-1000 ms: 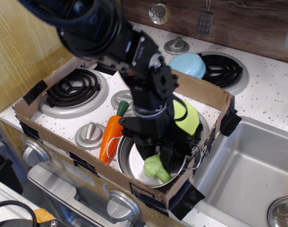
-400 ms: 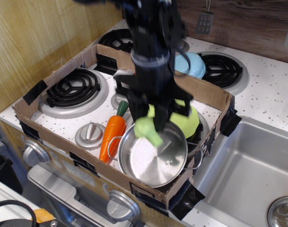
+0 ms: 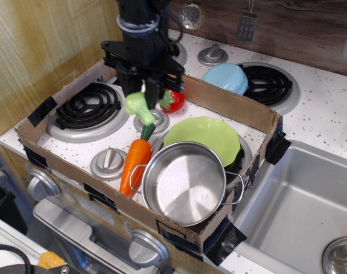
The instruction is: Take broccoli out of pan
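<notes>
My gripper (image 3: pixel 141 96) is shut on the broccoli (image 3: pixel 139 108), a small light-green floret. It holds it in the air above the stove top, up and left of the pan. The pan (image 3: pixel 184 182), a shiny steel pot with wire loop handles, sits at the front of the cardboard box and holds nothing. The broccoli hangs just above the carrot's dark-green top.
An orange carrot (image 3: pixel 134 164) lies left of the pan. A lime-green plate (image 3: pixel 205 135) sits behind the pan, a red strawberry-like toy (image 3: pixel 172 100) behind my gripper, and a light-blue bowl (image 3: pixel 228 77) further back. Cardboard walls (image 3: pixel 236 108) ring the stove; a sink (image 3: pixel 302 211) is on the right.
My gripper has lifted the broccoli out of the pan and carried it up and to the left, over the stove's middle. The pan now holds nothing, and the plate and the red toy show.
</notes>
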